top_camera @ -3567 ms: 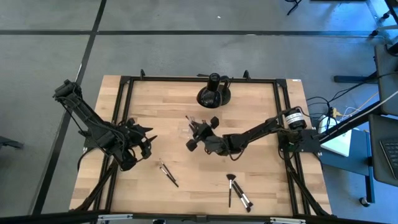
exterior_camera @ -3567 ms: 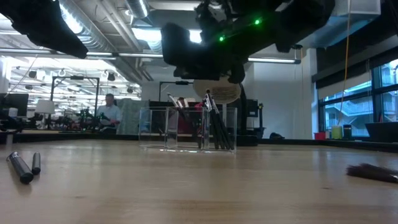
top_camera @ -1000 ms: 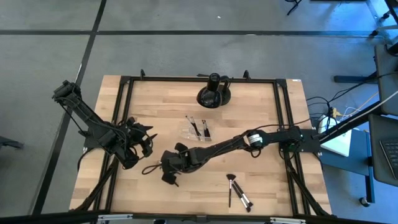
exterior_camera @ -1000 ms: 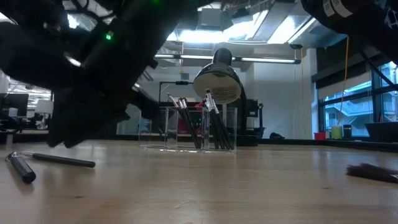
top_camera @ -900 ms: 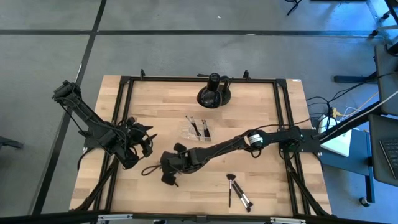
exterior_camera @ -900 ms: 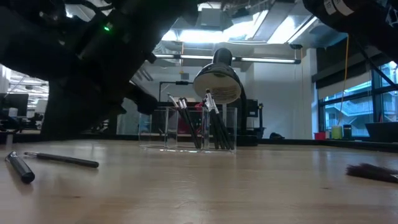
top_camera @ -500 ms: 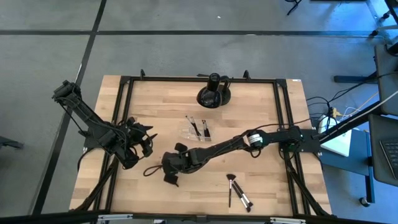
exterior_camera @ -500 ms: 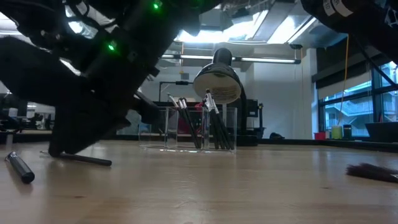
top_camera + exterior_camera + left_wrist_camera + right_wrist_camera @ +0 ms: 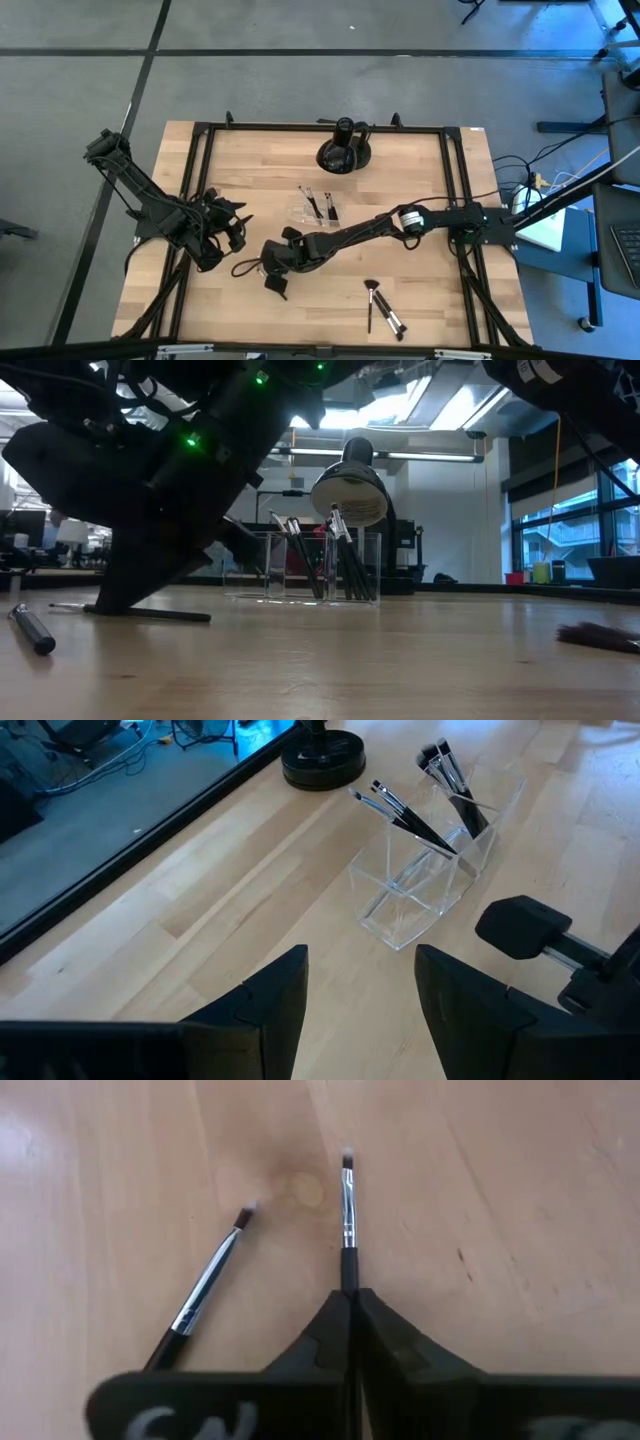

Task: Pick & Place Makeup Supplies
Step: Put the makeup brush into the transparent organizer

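- Makeup brush is pinched in my right end effector, low on the surface.
- Another brush lies just beside it.
- My left end effector waits, fingers apart, holding nothing.

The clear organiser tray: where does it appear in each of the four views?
High view: the clear organiser tray sits near the table's middle.
Low view: at the centre, with brushes standing in it.
Left wrist view: ahead on the wood, brushes leaning in it.
Right wrist view: not in it.
Shared landmark: the black rounded object, just beyond the tray.
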`<state>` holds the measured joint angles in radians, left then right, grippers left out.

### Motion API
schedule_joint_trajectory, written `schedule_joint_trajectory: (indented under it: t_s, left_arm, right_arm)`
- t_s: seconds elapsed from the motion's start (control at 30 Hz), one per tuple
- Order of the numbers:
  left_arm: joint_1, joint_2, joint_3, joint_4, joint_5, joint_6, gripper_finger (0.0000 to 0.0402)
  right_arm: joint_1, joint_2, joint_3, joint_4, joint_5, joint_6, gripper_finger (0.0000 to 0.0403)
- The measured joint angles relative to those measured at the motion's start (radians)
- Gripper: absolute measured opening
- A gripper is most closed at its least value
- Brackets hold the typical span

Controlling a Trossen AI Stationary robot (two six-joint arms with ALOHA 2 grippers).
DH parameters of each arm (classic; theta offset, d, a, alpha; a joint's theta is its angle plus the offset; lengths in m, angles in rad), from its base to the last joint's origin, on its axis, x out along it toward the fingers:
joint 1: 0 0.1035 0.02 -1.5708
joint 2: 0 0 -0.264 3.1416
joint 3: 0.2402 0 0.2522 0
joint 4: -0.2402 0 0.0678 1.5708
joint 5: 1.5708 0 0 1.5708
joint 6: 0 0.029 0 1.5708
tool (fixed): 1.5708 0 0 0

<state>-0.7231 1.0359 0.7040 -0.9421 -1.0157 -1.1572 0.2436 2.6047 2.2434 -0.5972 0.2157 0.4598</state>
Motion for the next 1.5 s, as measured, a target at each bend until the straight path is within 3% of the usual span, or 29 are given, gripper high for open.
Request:
schedule_joint_trajectory:
  t_s: [0.2,0.5,1.03,1.2,1.37,1.5]
  left_arm:
    - [0.000,0.000,0.000,0.000,0.000,0.000,0.0180]
    - [0.000,0.000,0.000,-0.001,0.014,0.001,0.0180]
    - [-0.001,0.000,0.000,-0.003,0.049,-0.007,0.0180]
    - [-0.001,0.000,0.000,-0.003,0.049,-0.043,0.0180]
    - [-0.001,0.000,0.000,-0.004,0.049,-0.047,0.0180]
    - [-0.001,0.000,0.000,-0.004,0.049,-0.051,0.0180]
  right_arm:
    - [0.002,0.003,0.004,-0.001,0.023,0.007,0.0034]
    - [0.014,-0.010,0.001,0.000,0.079,0.000,0.0013]
    - [0.087,-0.174,-0.003,-0.201,0.448,-0.016,0.0021]
    - [0.099,-0.186,0.000,-0.353,0.612,0.098,0.0022]
    - [0.117,-0.187,-0.001,-0.429,0.708,0.192,0.0023]
    - [0.141,-0.199,0.000,-0.390,0.694,0.177,0.0023]
